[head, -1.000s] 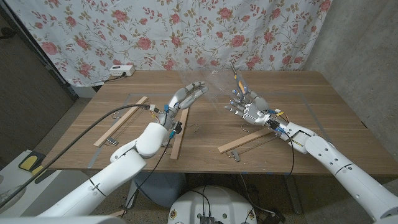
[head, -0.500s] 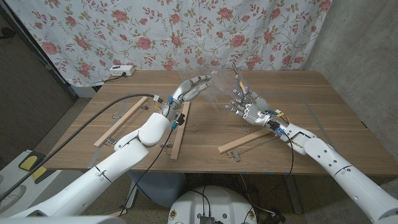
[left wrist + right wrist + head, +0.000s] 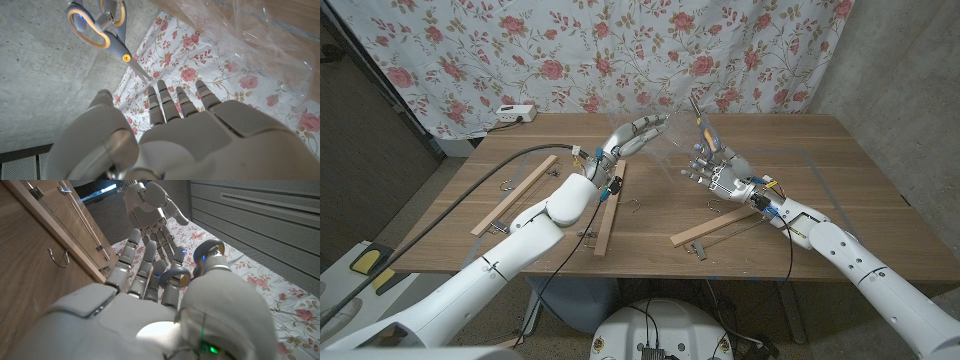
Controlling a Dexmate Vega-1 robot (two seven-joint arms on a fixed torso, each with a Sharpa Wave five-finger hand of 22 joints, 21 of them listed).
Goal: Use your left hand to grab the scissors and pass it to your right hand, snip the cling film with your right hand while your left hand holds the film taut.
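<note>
Scissors (image 3: 701, 128) stand upright in the right hand (image 3: 712, 172), fingers curled through the loops, blades pointing up. Cling film (image 3: 665, 135) hangs between the hands; the left hand (image 3: 630, 138), fingers straight and slightly apart, holding nothing, reaches toward its near edge.

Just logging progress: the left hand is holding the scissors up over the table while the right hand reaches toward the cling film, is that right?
Not quite: the hands are swapped. The right hand holds the scissors up over the table, as the head view shows, and the left hand reaches toward the cling film.
</note>
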